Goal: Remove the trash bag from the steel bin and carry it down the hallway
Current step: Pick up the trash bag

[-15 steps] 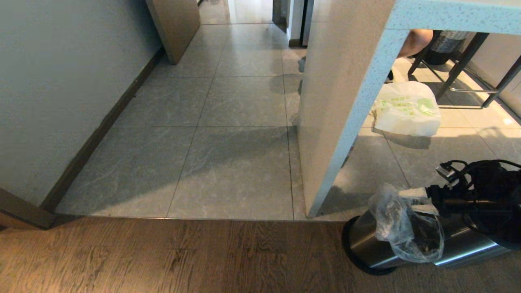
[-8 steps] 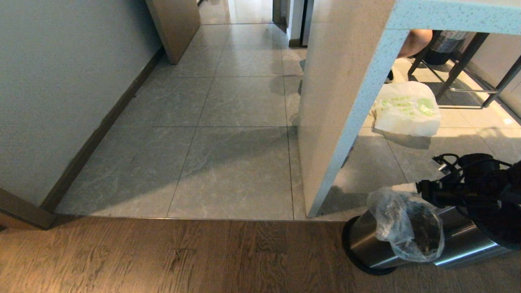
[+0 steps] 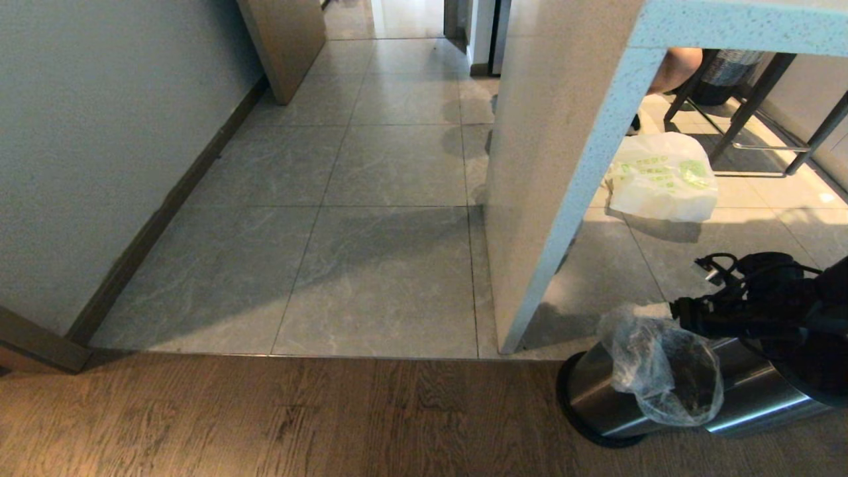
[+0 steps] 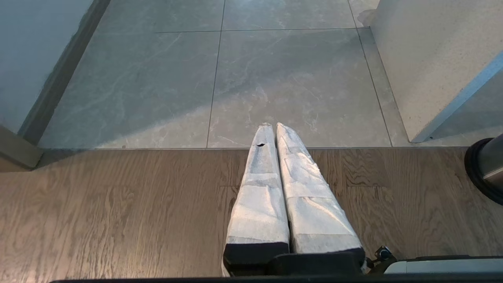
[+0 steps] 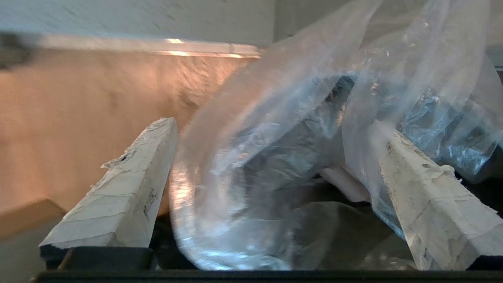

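Just left of the steel bin (image 3: 596, 397) a pale counter panel (image 3: 550, 199) stands close, and behind it a white shopping bag (image 3: 662, 179) lies on the tiles — its green print too small to read. The right gripper (image 5: 271, 157) straddles the trash bag (image 3: 662, 371) at the bin's mouth, jaws spread wide, nothing clamped. The left gripper (image 4: 274, 127) hangs over the wood floor (image 4: 118, 212), fingers pressed together.

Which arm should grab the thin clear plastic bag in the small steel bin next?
The right. The right gripper is open at the steel bin, its fingers either side of the crinkly clear trash bag. The left gripper is shut, over the wood floor, away from the bin.
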You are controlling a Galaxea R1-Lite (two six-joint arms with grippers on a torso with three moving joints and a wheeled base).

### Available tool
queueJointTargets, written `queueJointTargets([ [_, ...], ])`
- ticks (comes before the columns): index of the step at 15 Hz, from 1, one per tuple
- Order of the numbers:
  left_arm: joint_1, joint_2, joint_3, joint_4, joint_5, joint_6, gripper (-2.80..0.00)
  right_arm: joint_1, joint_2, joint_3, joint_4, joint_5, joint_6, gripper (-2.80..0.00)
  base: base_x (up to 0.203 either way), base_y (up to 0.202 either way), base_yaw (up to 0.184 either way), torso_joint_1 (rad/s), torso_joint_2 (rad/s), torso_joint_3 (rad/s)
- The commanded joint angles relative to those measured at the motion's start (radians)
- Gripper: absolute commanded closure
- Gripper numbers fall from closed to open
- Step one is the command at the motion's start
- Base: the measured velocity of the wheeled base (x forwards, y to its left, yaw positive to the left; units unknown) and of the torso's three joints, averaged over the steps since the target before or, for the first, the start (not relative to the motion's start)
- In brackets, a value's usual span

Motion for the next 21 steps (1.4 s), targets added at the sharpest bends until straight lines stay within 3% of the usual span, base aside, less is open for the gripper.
queueJointTargets([
  [1, 0.000, 0.001, 0.002, 0.000, 0.000, 0.000, 0.00, 0.000, 0.015, 0.001, 0.001, -0.012, -0.031, -2.80, 0.000, 0.000, 0.000, 0.000, 0.00, 0.000],
  [3, 0.000, 0.001, 0.002, 0.000, 0.000, 0.000, 0.00, 0.000, 0.029, -0.002, 0.005, -0.032, -0.069, -2.80, 0.000, 0.000, 0.000, 0.000, 0.00, 0.000],
  [10, 0.000, 0.001, 0.001, 0.000, 0.000, 0.000, 0.00, -0.001, 0.080, -0.026, 0.011, -0.042, -0.080, -2.80, 0.000, 0.000, 0.000, 0.000, 0.00, 0.000],
  [15, 0.000, 0.001, 0.000, 0.000, 0.000, 0.000, 0.00, -0.010, 0.108, -0.074, 0.013, -0.100, -0.100, -2.80, 0.000, 0.000, 0.000, 0.000, 0.00, 0.000],
  [21, 0.000, 0.001, 0.000, 0.000, 0.000, 0.000, 0.00, -0.036, 0.117, -0.079, 0.123, -0.133, -0.201, -2.80, 0.000, 0.000, 0.000, 0.000, 0.00, 0.000],
])
